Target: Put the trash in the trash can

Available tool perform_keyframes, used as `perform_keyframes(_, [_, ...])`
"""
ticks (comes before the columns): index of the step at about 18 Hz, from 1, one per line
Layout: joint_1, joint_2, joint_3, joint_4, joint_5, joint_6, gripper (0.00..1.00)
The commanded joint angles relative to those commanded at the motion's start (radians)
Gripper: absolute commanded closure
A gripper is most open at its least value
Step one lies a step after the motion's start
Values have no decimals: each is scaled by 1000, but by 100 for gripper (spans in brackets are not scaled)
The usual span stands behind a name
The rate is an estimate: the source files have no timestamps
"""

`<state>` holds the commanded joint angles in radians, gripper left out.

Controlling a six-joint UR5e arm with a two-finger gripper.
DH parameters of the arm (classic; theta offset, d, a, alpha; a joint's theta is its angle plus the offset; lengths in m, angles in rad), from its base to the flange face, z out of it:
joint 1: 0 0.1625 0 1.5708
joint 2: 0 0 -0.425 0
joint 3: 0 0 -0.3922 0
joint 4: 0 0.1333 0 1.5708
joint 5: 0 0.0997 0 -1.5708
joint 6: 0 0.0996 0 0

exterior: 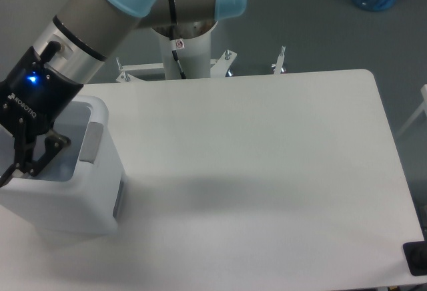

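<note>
the gripper [17, 154] hangs over the open mouth of the trash can [100, 171] at the left edge of the table [267, 171], its black linkage fingers [47, 151] held above the rim; part of it is cut off by the left edge of the view. nothing shows between the fingers, and they look spread, though with one side out of view i cannot tell how wide. neither the crushed bottle nor the crumpled wrapper is visible anywhere on the table; a pale bluish patch shows inside the bin, but it is too vague to call either piece. the arm is angled down from the far base post [183, 44] so that the tool sits right above the opening, which suits a drop straight in. judging from this, the release is likely done.
</note>
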<state>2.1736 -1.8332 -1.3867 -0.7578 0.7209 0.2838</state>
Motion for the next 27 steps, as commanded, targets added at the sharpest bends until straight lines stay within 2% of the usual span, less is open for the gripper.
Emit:
perform_keyframes(6, [145,20,-11,-3,141,15,0])
perform_keyframes(9, [231,15,-26,-5,244,96,0])
perform_keyframes(12, [293,-12,-41,-5,325,253,0])
perform_keyframes(14, [336,-18,-75,-8,418,333,0])
perform_keyframes(17, [422,-23,-164,-12,532,466,0])
perform_keyframes(19, [440,-44,-210,-17,596,566,0])
perform_keyframes(21, [454,-69,-233,-20,708,667,0])
perform_keyframes(24, [451,-83,-212,-43,758,813,0])
perform_keyframes(27, [453,-86,-199,-98,775,834,0])
